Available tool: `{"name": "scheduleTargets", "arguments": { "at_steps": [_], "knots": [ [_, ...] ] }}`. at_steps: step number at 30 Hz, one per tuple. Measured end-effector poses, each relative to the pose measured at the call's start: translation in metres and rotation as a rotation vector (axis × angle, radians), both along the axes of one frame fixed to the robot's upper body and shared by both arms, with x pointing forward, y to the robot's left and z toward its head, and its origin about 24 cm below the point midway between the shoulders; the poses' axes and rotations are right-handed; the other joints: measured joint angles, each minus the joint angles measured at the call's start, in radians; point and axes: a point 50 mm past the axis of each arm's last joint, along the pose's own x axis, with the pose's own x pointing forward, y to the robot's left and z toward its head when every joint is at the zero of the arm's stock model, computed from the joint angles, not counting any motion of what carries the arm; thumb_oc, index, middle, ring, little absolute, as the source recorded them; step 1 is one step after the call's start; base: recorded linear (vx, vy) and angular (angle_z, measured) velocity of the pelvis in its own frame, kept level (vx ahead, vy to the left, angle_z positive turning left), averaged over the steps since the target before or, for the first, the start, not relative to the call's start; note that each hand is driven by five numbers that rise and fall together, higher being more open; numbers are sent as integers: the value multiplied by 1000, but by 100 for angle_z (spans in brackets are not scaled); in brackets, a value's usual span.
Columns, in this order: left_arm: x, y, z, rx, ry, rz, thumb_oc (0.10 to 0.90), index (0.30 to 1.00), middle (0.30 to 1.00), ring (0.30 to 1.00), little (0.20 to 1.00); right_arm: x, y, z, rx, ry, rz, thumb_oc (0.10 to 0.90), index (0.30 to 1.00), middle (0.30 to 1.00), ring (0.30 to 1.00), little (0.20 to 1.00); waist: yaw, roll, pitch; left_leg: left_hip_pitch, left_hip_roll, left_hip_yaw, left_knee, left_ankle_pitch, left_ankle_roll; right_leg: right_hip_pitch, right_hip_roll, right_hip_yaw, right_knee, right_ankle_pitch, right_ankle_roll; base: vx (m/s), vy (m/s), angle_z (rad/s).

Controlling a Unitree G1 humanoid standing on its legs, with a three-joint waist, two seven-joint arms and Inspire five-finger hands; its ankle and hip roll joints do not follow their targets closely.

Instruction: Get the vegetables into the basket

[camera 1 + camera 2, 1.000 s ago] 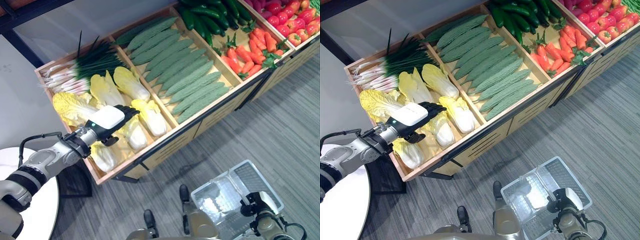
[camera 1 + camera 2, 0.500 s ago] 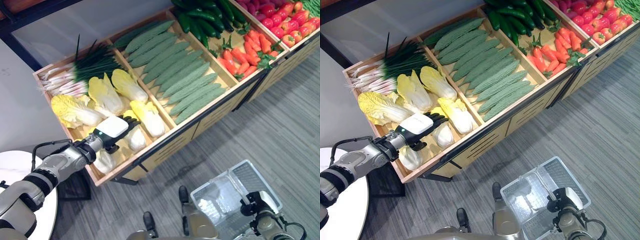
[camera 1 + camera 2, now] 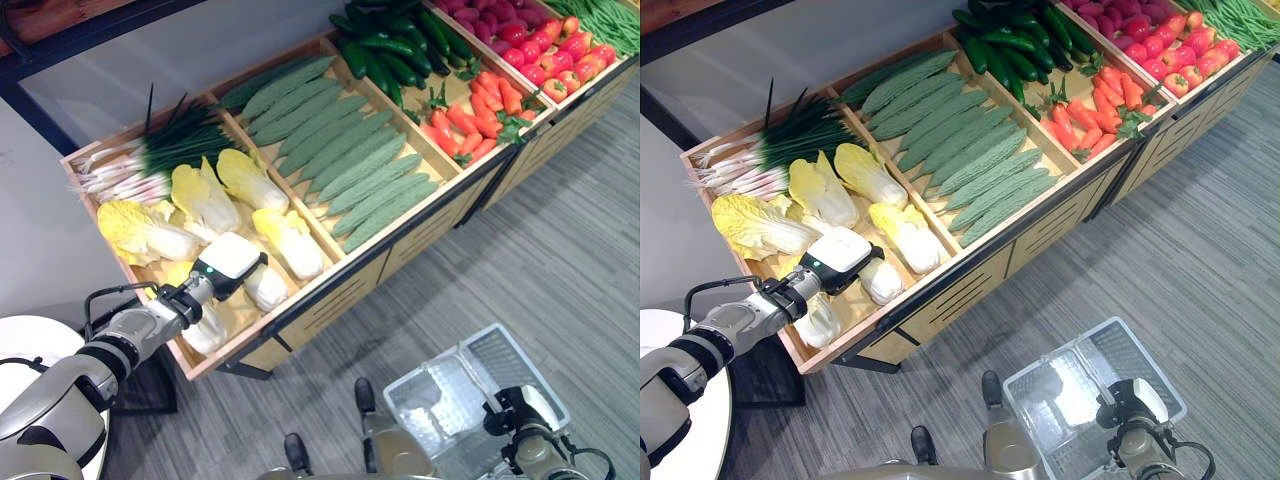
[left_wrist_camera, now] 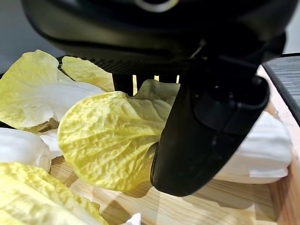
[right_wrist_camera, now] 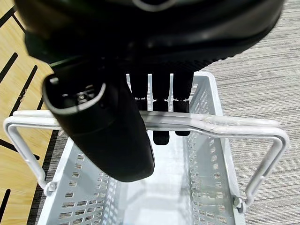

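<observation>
My left hand (image 3: 232,262) is down in the cabbage compartment of the wooden stall (image 3: 330,292), thumb and fingers curling round a yellow-leafed cabbage (image 4: 112,140) directly beneath the palm, grip not yet firm. My right hand (image 5: 140,93) is clamped on the handle (image 5: 211,124) of the basket (image 3: 470,395), which is empty. Advice: grip the firm white stem, not loose leaves; lift straight up clear of neighbours.

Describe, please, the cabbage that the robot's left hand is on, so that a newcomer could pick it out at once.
Start at the long wooden produce stand and go to its end bin of pale yellow napa cabbages, beside the bin of bumpy green bitter gourds. The one meant is the white-stemmed, yellow-leaved napa cabbage near the bin's front edge. Unlike its neighbours, it lies under the dark left hand.
</observation>
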Motion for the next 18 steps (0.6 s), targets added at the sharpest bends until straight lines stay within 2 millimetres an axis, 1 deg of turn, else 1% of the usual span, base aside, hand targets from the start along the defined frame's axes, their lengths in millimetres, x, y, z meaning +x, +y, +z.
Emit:
{"name": "scheduleTargets", "arguments": {
  "at_steps": [4, 7, 11, 13, 16, 18],
  "knots": [
    [-3, -4, 14, -16, -39, -43, 400, 300, 300, 300, 300, -3, -1, -1, -2, 4, -5, 400, 300, 300, 300, 300, 9, 0, 0, -1, 1, 0, 0, 0, 0, 0, 0, -1, 0, 0, -1, 0, 0, 0],
    [-8, -6, 30, -53, -79, -88, 400, 300, 300, 300, 300, -9, -1, -2, -5, 15, -13, 400, 300, 300, 300, 300, 24, -1, 1, -1, 1, -2, 0, 0, 0, 2, -1, -5, 0, 0, -1, -10, -1, 3],
    [-18, -10, 51, -161, -122, -131, 400, 300, 300, 300, 300, -15, -4, -4, -6, 27, -36, 400, 300, 300, 300, 300, 43, -3, 2, 0, 1, -9, 0, 0, 0, 6, -3, -12, 0, 0, 0, -4, 4, 6],
    [-25, -7, 63, -165, -121, -146, 400, 300, 300, 300, 300, -15, -3, -3, -6, 25, -37, 400, 300, 300, 300, 300, 44, -6, 4, 0, 0, -12, 0, 0, 0, 7, -4, -15, 0, 0, 0, 0, 1, 4],
    [-28, -3, 73, -192, -116, -149, 400, 300, 300, 300, 300, -14, -2, -4, -2, 27, -39, 400, 300, 300, 300, 300, 51, -7, 5, 2, 0, -16, -1, 1, 0, 11, -6, -21, 0, -1, 1, 2, 3, 4],
    [-34, 0, 78, -262, -102, -127, 400, 300, 300, 300, 300, -15, -3, -4, -1, 28, -44, 400, 300, 300, 300, 300, 50, -7, 6, 2, 0, -18, 0, 1, 0, 12, -7, -24, -1, -2, 1, -2, 2, 2]
  ]
}}
